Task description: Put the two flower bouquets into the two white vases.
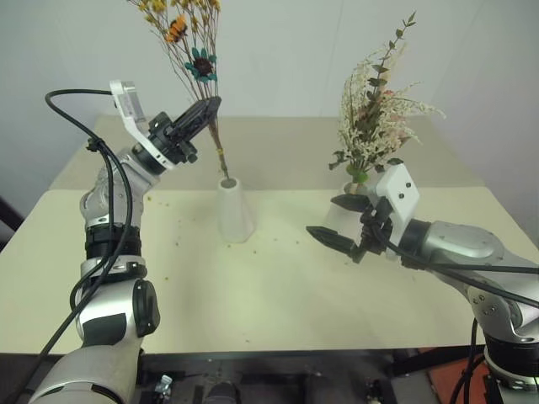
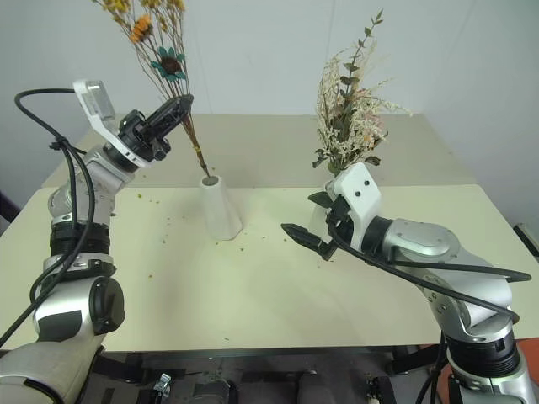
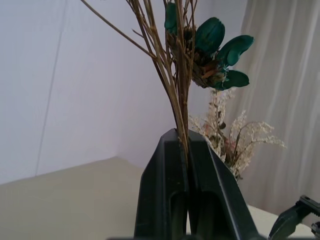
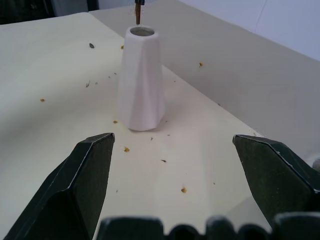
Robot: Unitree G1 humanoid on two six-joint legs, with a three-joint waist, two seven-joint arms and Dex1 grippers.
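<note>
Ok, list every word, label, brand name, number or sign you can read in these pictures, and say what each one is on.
None: no legible text in any view.
The cone-shaped white vase: plain, no label.
The other white vase behind the right pincer: plain where it shows.
The white bracket on the left wrist and the white bracket on the right wrist: no marking.
The table: bare but for scattered flower crumbs.

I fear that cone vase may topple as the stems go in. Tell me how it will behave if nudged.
The cone vase likely resists tipping: its base is wider than its narrow neck. It looks small and light, so a sideways push from the yellow bouquet stems, held in the left pincer, would probably slide it on the smooth table. It stands unheld; the right pincer is open.
</note>
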